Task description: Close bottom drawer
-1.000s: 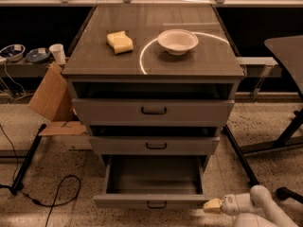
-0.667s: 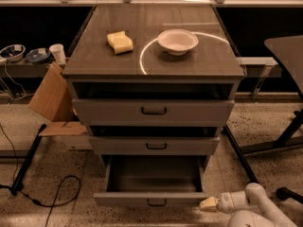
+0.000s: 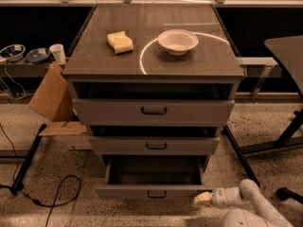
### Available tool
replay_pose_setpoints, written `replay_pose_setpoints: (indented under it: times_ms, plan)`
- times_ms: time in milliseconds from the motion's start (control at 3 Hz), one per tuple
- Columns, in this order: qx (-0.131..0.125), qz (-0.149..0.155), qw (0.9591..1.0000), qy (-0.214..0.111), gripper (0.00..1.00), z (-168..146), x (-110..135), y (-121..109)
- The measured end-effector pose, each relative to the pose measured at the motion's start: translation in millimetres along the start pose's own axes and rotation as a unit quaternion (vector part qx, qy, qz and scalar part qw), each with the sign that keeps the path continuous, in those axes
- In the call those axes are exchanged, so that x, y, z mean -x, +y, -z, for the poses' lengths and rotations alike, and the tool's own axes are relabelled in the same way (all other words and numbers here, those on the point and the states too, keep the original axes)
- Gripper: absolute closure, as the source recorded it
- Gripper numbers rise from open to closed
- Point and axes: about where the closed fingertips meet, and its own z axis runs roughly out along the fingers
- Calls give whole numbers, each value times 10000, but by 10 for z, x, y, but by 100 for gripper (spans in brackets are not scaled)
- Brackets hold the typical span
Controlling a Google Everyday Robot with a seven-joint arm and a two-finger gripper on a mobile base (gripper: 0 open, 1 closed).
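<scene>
One high view, square to the desk's front.

My only camera looks steeply down from above and in front of the desk (image 3: 199,65), close enough that its top fills the upper middle of the frame. The far edge lies near the upper border and the front edge a little over a third of the way down. The view faces the drawer fronts squarely, so both front corners show, with floor (image 3: 61,160) on either side. The pulled-out bottom drawer (image 3: 151,191) sits low in the frame. My gripper (image 3: 202,199) shows at lower right, just beside that drawer's right front corner.
</scene>
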Motion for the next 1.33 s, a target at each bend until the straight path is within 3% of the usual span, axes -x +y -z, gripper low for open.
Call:
replay_pose_setpoints:
  times_ms: [667,1333]
  plan:
    - [133,-282,9979,-563,100,-90,452,139]
    - [530,-699,9850,-1483,100,-9,891,162]
